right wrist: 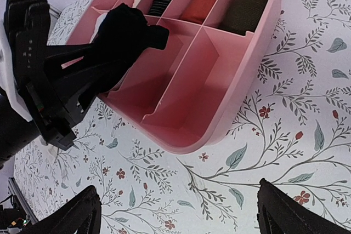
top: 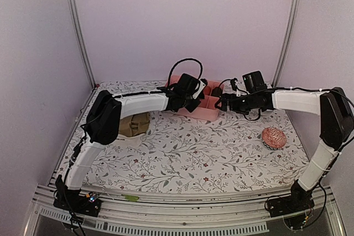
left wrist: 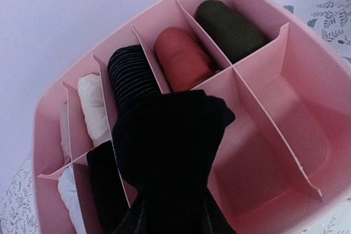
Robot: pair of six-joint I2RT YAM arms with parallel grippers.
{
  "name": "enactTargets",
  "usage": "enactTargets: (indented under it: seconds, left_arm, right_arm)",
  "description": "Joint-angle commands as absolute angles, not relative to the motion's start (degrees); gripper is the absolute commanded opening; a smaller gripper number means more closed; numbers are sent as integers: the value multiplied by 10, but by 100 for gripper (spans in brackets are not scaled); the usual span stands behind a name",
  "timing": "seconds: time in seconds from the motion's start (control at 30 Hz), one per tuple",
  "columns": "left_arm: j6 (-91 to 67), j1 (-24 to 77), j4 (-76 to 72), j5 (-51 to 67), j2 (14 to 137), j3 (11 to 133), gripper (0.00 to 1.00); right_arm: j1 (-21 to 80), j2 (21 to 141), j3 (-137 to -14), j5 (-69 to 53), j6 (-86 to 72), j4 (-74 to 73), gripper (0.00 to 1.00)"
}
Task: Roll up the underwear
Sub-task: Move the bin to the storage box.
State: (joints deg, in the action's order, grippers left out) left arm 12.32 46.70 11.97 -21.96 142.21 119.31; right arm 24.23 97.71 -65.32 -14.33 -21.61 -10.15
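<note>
At the far left an olive-brown underwear (top: 134, 124) lies in a whitish container on the table (top: 193, 158), partly under the left arm and well apart from the pink box (top: 206, 115), so by my reading it waits its turn. The left claw (right wrist: 109, 53) is clamped on a rolled black underwear (right wrist: 129, 28) and holds it just above the box, over the front row near its middle. In the wrist view the bundle's tip hangs by the long middle divider (left wrist: 258, 53) rather than squarely over one pocket. The back row carries five rolls, pale, white, striped black, rust and dark green, while the front pockets toward the right are bare. The step, as I judge it, is seating this roll. Doing it well means shifting toward the nearest bare pocket, lining the roll with its long side, then lowering straight until the fabric rests on the floor before easing the grip, since soft cloth may spring open if dropped or snagged on a thin wall. The right claw (right wrist: 178, 212) stands wide open with nothing in it, above the table by the box's right end, well placed to brace it should it slide
</note>
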Motion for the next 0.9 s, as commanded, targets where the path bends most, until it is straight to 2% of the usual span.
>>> enactTargets:
  seconds: [0.0, 0.17, 0.53, 0.63, 0.73, 0.87]
  left_arm:
    - [33, 447, 294, -110, 1475, 1303, 0]
    - [-39, 406, 370, -70, 1513, 1369, 0]
    - [-54, 374, 408, -61, 1457, 1266, 0]
    - [-46, 374, 422, -68, 1430, 1221, 0]
    - [-43, 373, 411, -75, 1375, 1125, 0]
    - [-48, 373, 384, -67, 1308, 1033, 0]
  right_arm:
    - [236, 985, -673, -156, -208, -108, 99]
    - [234, 986, -671, -161, -208, -106, 99]
    - [234, 990, -672, -176, -216, -98, 99]
    - [234, 987, -671, -178, -216, -98, 99]
    - [234, 984, -669, -184, -216, -99, 99]
    - [234, 992, -674, -243, -210, -87, 100]
